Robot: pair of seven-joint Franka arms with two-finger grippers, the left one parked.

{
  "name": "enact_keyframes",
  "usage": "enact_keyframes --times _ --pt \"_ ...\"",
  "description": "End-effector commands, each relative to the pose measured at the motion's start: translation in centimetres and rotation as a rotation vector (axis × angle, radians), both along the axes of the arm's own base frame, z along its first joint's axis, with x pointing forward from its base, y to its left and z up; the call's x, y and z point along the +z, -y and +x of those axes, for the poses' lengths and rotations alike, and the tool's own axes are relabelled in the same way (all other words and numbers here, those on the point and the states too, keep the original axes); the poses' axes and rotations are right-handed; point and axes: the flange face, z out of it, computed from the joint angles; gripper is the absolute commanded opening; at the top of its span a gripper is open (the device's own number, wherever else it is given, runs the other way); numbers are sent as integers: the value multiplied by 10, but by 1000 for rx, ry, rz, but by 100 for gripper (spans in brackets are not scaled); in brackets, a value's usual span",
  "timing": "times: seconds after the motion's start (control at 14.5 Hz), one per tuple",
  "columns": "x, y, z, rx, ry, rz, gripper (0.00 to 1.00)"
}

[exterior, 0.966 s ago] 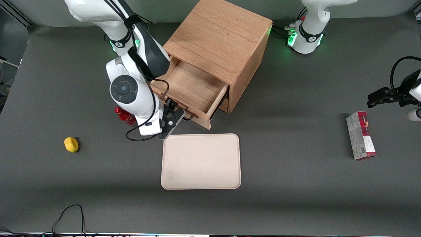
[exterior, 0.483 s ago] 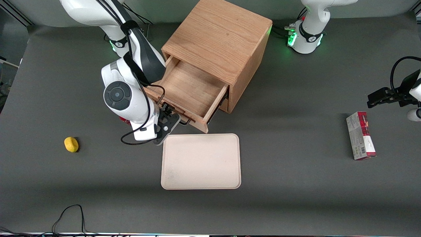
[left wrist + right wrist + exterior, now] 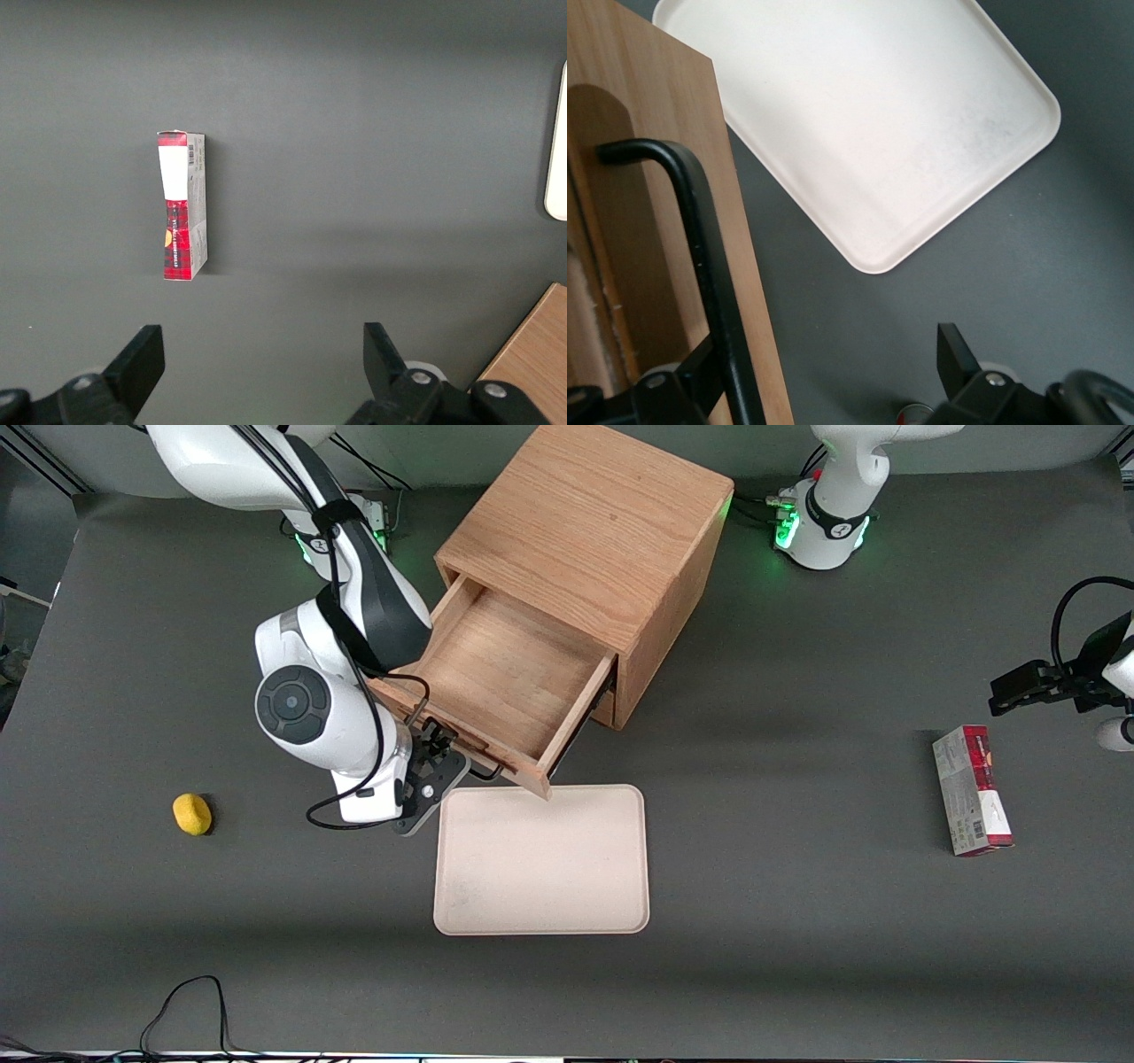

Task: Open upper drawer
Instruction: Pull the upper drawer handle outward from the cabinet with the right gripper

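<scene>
Pull nearly complete: gripper (image 3: 447, 751) with fingers spread about the handle (image 3: 713, 283) of the upper drawer (image 3: 496, 682); release next.

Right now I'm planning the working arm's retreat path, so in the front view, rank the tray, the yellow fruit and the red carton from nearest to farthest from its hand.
The hand is at the upper drawer handle.
1. Beige tray: right beside the hand, nearer the front camera.
2. Yellow fruit: toward the working arm's end of the table.
3. Red carton: toward the parked arm's end, plainly farthest.
</scene>
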Motion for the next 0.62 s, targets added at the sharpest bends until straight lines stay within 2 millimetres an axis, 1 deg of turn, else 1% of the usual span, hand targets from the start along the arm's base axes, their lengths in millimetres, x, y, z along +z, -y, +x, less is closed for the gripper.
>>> enact_keyframes --times 0.0,0.07,0.41,0.55 --pt "1 12 18 2 8 -9 100" --pt "4 12 20 2 12 -10 100" --pt "2 13 21 -4 9 -12 100" --pt "14 12 20 -8 21 -6 100"
